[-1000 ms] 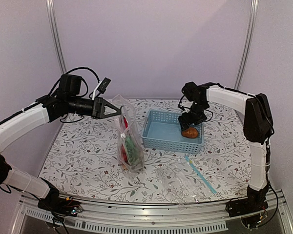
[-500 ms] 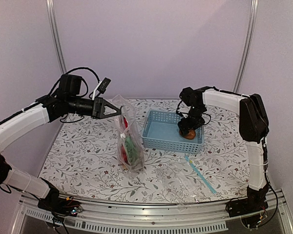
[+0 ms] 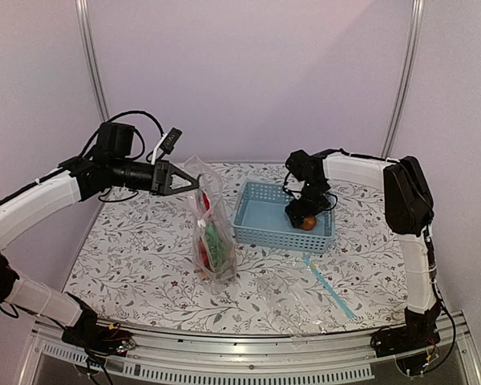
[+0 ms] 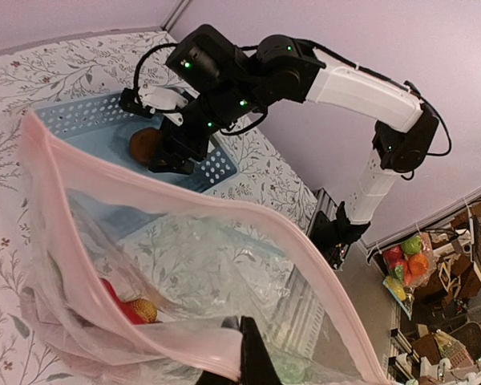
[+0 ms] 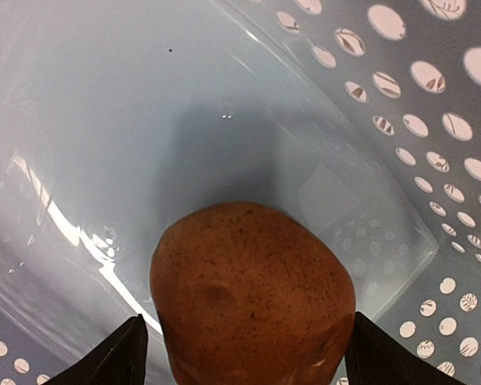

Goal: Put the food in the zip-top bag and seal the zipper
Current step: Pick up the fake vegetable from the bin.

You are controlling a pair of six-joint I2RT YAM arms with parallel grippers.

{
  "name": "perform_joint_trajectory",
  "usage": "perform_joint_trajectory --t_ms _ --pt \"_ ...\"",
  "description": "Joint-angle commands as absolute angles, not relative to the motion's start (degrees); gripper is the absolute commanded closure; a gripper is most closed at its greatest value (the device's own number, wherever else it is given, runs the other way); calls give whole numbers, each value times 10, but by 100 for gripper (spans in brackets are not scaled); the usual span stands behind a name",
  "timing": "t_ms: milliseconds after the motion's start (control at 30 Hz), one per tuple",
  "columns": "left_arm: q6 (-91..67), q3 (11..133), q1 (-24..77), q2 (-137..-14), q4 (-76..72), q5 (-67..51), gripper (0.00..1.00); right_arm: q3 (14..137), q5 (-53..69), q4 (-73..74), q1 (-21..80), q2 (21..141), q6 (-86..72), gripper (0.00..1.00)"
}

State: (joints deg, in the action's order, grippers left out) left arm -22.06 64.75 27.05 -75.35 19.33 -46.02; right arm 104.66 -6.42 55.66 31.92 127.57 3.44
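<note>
My right gripper (image 5: pixel 248 357) stands released, fingers (image 5: pixel 116 357) either side of the potato (image 5: pixel 252 297), alone in the blue basket (image 3: pixel 264 237). I should sink lower, close across its middle and lift clear of the wall. My left gripper (image 3: pixel 180 181) is clenched on the zipper (image 4: pixel 144 188) of the zip-top bag (image 3: pixel 212 233), holding the mouth open above the bench (image 3: pixel 128 257); red and green food (image 3: pixel 210 247) already lies inside.

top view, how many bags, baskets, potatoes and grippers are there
clear bags: 2 (pink-strip bag, teal-strip bag)
basket: 1
potato: 1
grippers: 2 (left gripper, right gripper)
total: 6
</note>
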Motion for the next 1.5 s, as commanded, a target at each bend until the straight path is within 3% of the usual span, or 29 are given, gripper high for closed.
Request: perform_joint_trajectory --t_ms 0,433,1167,1467 --pt "-211 648 269 -752 201 -462 100 1062 -71 543 319 1294 28 16" --pt "-210 648 269 -749 201 -460 100 1063 -67 539 318 1296 20 35" --pt "-207 645 269 -746 200 -454 100 1006 43 539 319 1103 3 38" --pt "-208 645 270 -746 197 -459 100 1012 108 521 356 992 -89 38"
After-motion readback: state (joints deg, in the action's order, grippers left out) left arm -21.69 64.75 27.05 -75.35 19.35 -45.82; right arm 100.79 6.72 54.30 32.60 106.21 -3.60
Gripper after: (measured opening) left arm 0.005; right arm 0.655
